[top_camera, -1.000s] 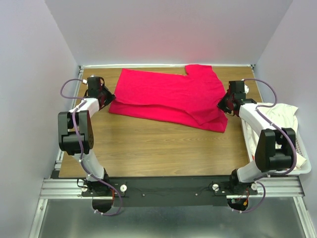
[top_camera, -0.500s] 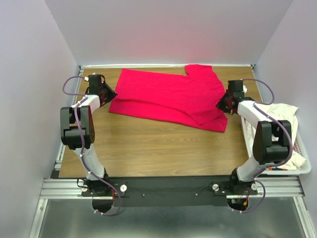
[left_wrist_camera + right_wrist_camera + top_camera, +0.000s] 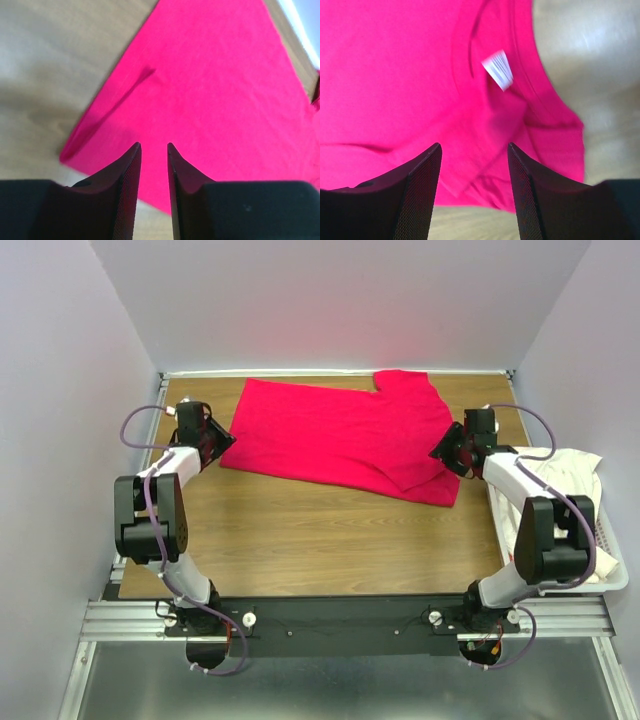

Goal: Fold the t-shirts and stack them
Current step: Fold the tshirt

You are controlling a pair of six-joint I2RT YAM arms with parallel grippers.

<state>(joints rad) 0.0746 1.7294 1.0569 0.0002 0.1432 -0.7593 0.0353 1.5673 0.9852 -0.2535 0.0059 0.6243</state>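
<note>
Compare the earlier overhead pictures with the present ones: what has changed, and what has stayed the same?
The left end effector and right end effector both opened, letting go of the red shirt at its left edge and its collar end. Neither shifted much. The red shirt stayed folded on the table; the white shirt stayed in the basket.

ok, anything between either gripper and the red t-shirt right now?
Nothing visible. The left gripper sits at the red t-shirt's left edge, the right gripper at its collar end. Both look straight onto cloth, jaws apart and empty.
</note>
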